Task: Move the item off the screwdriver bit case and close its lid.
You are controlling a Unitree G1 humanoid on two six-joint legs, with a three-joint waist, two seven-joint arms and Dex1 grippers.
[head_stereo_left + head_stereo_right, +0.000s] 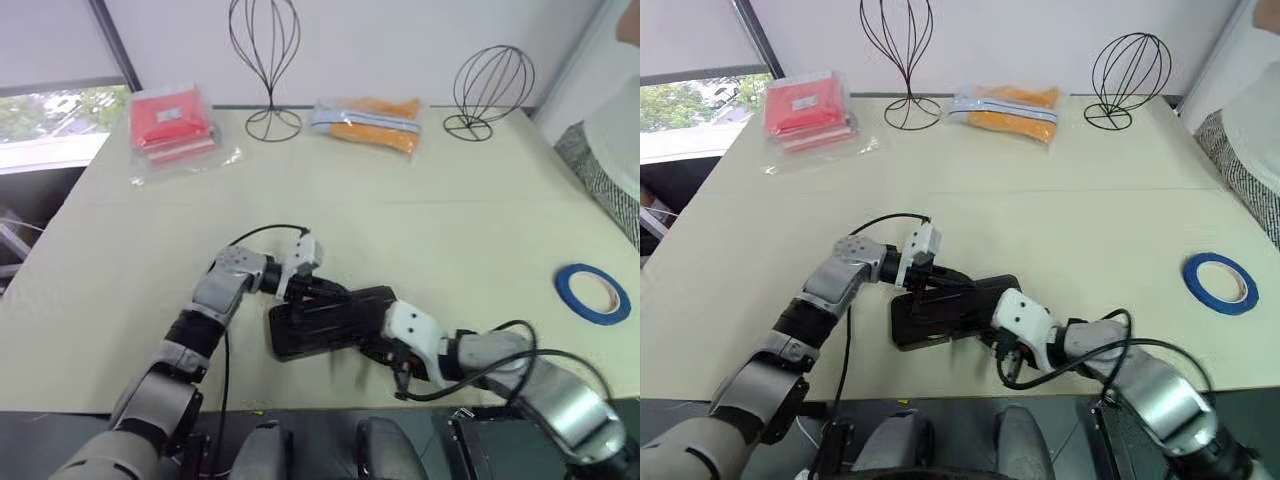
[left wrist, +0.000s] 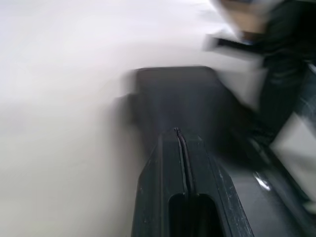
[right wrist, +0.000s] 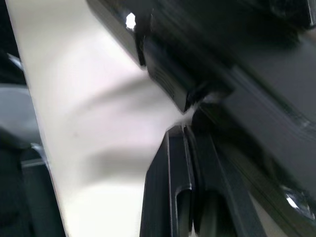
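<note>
Fingers point(image 2: 180, 148) pressed together over case point(image 1: 330, 320)

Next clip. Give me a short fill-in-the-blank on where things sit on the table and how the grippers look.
1. The blue tape roll lies on the table's ____ side, apart from the bit case.
2. The left gripper has its fingers ____.
3. The red packet lies at the far ____ of the table.
4. The right gripper is ____.

Missing words: right; shut; left; shut
</note>
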